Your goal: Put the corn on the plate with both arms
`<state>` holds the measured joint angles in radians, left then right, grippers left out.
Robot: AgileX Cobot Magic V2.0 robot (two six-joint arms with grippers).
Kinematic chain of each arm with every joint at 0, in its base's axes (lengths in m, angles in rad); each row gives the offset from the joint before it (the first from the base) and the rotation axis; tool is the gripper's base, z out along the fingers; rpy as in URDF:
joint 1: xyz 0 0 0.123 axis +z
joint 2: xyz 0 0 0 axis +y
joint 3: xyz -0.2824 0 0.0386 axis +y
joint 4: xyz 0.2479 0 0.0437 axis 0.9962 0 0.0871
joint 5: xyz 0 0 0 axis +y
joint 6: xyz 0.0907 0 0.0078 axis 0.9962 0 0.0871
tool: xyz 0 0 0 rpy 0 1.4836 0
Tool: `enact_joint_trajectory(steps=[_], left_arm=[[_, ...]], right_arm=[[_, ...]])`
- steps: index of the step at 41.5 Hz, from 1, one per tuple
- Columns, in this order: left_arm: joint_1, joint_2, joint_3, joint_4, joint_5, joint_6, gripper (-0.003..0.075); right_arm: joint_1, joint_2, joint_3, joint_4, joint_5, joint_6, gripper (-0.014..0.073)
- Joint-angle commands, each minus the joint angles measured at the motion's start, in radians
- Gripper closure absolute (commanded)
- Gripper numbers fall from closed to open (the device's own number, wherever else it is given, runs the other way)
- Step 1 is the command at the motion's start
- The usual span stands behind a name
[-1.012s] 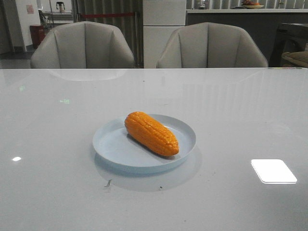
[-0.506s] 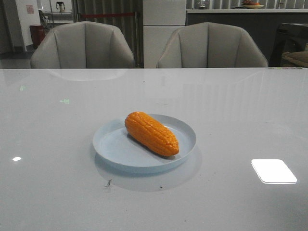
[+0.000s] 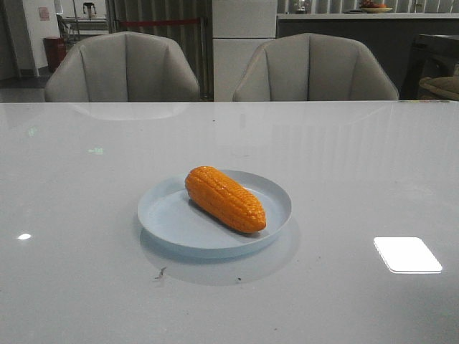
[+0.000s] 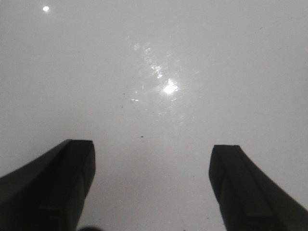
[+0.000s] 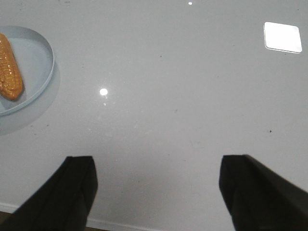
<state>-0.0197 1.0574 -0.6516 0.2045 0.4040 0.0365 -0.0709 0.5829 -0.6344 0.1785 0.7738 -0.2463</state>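
Observation:
The orange-yellow corn [image 3: 225, 199] lies slantwise on the pale blue plate [image 3: 168, 218] in the middle of the white table. Neither arm shows in the front view. In the left wrist view my left gripper [image 4: 151, 144] stands open over bare tabletop, with nothing between its dark fingers [image 4: 72, 168]. My right gripper [image 5: 156, 161] is open too, near the table's front edge; that view shows the corn [image 5: 9, 67] and the plate [image 5: 43, 62] well apart from the fingers [image 5: 79, 183].
Two grey chairs [image 3: 122, 68] [image 3: 315, 68] stand behind the table's far edge. A flat white square pad lies on the glossy top at the right. The table's front edge [image 5: 110, 224] shows just below the right gripper.

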Motion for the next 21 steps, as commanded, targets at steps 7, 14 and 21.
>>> enact_joint_trajectory(steps=[7, 14, 21], left_arm=[[0.000, -0.064, -0.027, 0.029, -0.074, -0.007, 0.0174], [0.000, -0.146, -0.027, 0.029, -0.074, -0.007, 0.0174], [0.000, -0.241, -0.027, 0.021, -0.084, -0.008, 0.0174]], right_arm=[[-0.007, 0.001, -0.028, 0.008, -0.075, -0.003, -0.0029], [-0.007, 0.001, -0.028, 0.008, -0.075, -0.003, -0.0029], [-0.007, 0.001, -0.028, 0.008, -0.075, -0.003, -0.0029]])
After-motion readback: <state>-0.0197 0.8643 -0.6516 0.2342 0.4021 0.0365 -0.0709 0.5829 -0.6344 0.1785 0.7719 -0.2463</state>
